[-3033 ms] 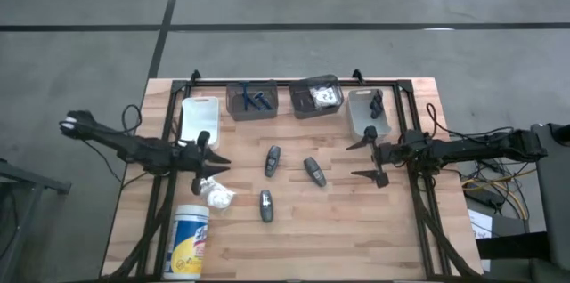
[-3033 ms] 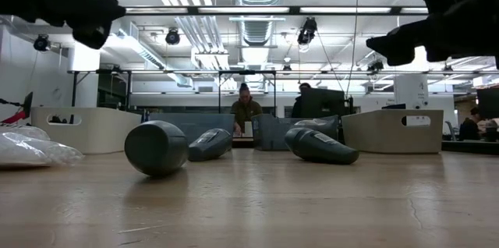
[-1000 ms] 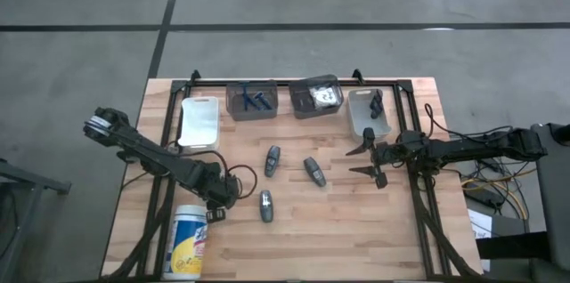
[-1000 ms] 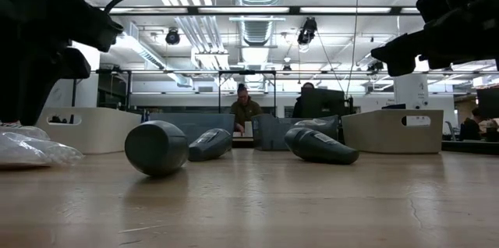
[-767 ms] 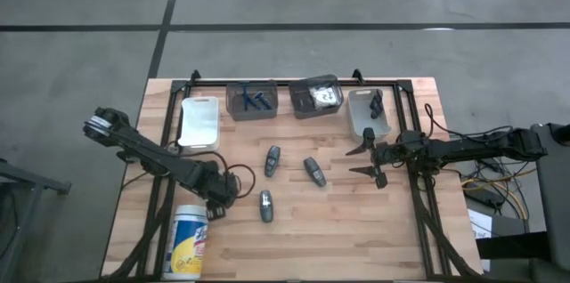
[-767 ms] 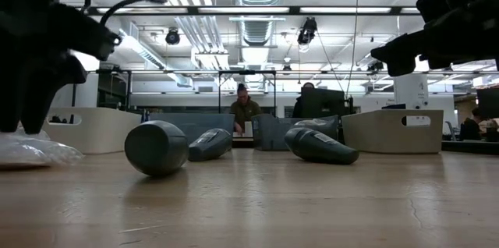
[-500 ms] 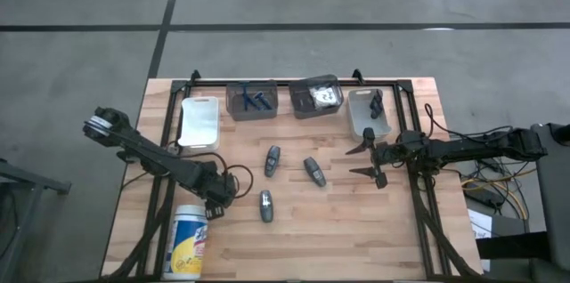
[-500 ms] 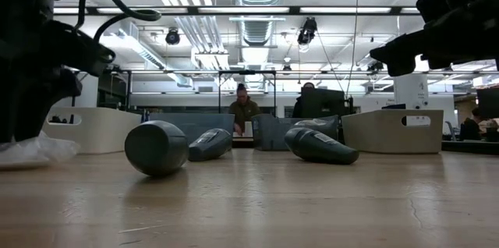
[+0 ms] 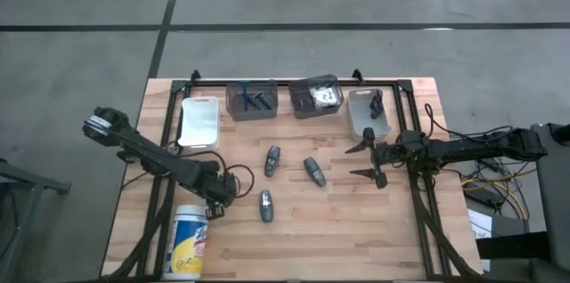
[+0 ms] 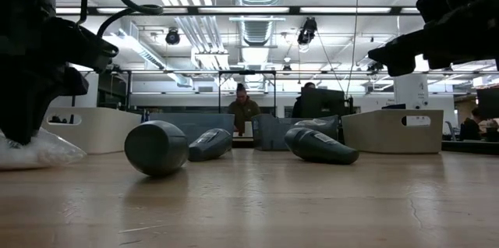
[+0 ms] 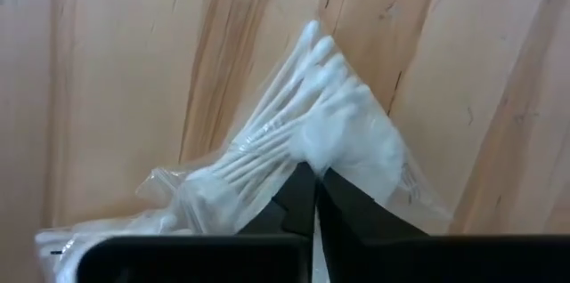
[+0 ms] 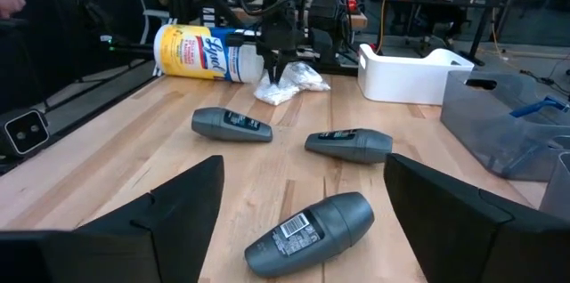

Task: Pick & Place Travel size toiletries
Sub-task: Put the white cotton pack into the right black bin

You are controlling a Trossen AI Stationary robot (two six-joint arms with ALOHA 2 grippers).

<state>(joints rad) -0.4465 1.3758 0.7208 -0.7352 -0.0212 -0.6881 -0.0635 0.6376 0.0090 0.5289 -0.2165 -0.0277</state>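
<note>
Your left gripper (image 11: 307,196) is down on the tabletop (image 9: 356,230), fingers pressed together and pinching the white packet (image 11: 294,154), a clear bag of cotton swabs, near its middle. In the high view this sits just beside the top of the white canister (image 9: 189,243) at the front left. The bite looks thin, mostly film plus a few stems, so lift slowly and straight up; if the bag sags or slips, set it down and re-grip deeper. Keep clear of the canister on the way up. Which bin it goes to I can't tell for sure; the clear bin (image 9: 316,96) at the back already holds white stuff, so that is my guess, not the white tray (image 9: 199,121).

Your right gripper (image 9: 372,159) hangs above the tabletop at the right, fingers spread wide, nothing in it. It faces the three dark grey tubes (image 12: 309,232) in mid-table; the nearest to it is the likely next pick. Keep it parked while the left arm crosses.

Against three seconds ago: the left arm was then up near the white tray with the packet lying free beside it; now it has come down and forward onto the packet. A second ago its fingers were apart, now clamped. The bag looks bunched up in the low view. The right arm has barely moved, only closed a little. The tubes are unchanged.
</note>
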